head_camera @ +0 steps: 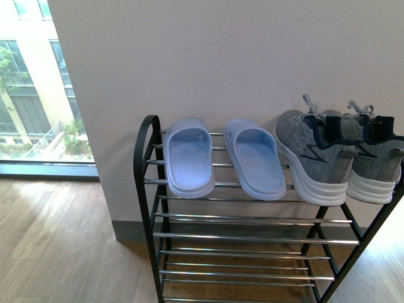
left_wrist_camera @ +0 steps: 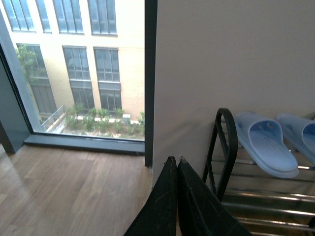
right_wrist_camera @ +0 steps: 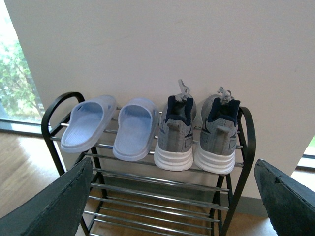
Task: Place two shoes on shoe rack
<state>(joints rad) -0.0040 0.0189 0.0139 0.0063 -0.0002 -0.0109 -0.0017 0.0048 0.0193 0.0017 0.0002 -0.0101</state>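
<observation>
Both grey sneakers sit on the top tier of the shoe rack point(right_wrist_camera: 147, 177), heels out and toes toward the wall, straight ahead of the right gripper point(right_wrist_camera: 172, 196) and framed between its two fingers. The left sneaker point(right_wrist_camera: 175, 135) and the right sneaker point(right_wrist_camera: 217, 135) stand side by side, soles touching or nearly so, with the pair of pale blue slippers point(right_wrist_camera: 113, 125) just beside them on the same tier. The right gripper is spread wide with nothing between its fingers, and it stands back from the rack, well apart from the shoes. The left gripper point(left_wrist_camera: 177, 162) has its fingers pressed together, holding nothing, off beside the rack's rounded end. By the look of it the placing is done, so the risks now come from withdrawing. The heels of both sneakers overhang the front bar a little, and the tier slopes, so a brush from a finger of the right gripper as the arm pulls away could tip one off the thin bars. The outer sneaker rests close against the rack's side frame, where a knock to the frame might shake it loose. The left arm, near the other end, could likewise bump the frame.
</observation>
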